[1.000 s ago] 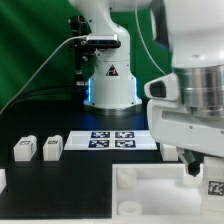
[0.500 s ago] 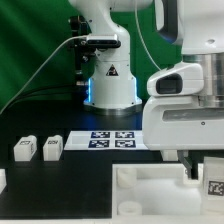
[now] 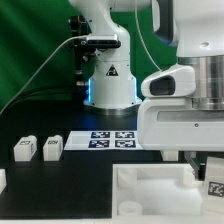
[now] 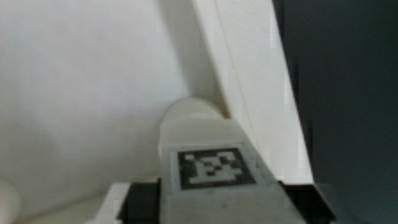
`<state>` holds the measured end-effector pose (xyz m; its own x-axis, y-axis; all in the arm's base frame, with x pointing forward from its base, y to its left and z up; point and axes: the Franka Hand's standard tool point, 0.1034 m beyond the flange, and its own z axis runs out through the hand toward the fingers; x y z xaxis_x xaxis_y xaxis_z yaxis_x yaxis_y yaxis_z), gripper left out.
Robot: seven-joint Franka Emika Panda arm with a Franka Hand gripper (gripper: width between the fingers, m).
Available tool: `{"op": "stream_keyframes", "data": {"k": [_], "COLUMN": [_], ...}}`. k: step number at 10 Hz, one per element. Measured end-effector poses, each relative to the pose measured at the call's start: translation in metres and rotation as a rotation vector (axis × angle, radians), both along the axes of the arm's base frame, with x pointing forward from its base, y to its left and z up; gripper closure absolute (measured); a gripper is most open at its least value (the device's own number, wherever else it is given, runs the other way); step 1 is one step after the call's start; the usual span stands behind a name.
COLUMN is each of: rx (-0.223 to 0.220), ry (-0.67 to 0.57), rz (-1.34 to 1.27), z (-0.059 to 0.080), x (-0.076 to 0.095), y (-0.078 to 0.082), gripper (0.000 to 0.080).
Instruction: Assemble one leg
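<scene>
My gripper [image 3: 211,180] is shut on a leg [image 3: 215,187], a small white block whose tag faces the camera. It holds the leg at the right end of the large white tray-like piece [image 3: 150,190]. In the wrist view the leg [image 4: 215,150] stands between the dark fingers [image 4: 146,203], pressed close to the tray piece's raised rim [image 4: 237,60], over its flat white face [image 4: 89,90]. Two more legs [image 3: 24,149] [image 3: 52,147] stand on the black table at the exterior view's left.
The marker board [image 3: 118,139] lies behind the tray piece, in front of the robot's base [image 3: 110,85]. Another white part [image 3: 2,180] shows at the left edge. Black table [image 4: 342,90] runs beside the tray's rim in the wrist view.
The hand's housing has shifted toward the exterior view's left and fills more of the frame. The held leg stays almost in the same place at the tray's right end.
</scene>
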<state>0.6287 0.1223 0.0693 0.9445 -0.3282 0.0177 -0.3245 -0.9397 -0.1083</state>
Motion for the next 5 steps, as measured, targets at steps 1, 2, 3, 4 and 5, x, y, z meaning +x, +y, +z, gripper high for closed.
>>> {"op": "stream_keyframes", "data": {"k": [1, 2, 3, 4, 5], "rx": [0.006, 0.032, 0.072, 0.121, 0.17], "ry": [0.004, 0.019, 0.045, 0.08, 0.117], "rz": [-0.032, -0.193, -0.388, -0.576, -0.729], "z": [-0.0005, -0.0005, -0.0005, -0.0007, -0.0015], "x": [0.0002, 0.0025, 0.0035, 0.0034, 0.0026], "y": [-0.0007, -0.0037, -0.0064, -0.0087, -0.0087], "gripper": [0.05, 0.05, 0.05, 0.0501, 0.0501]}}
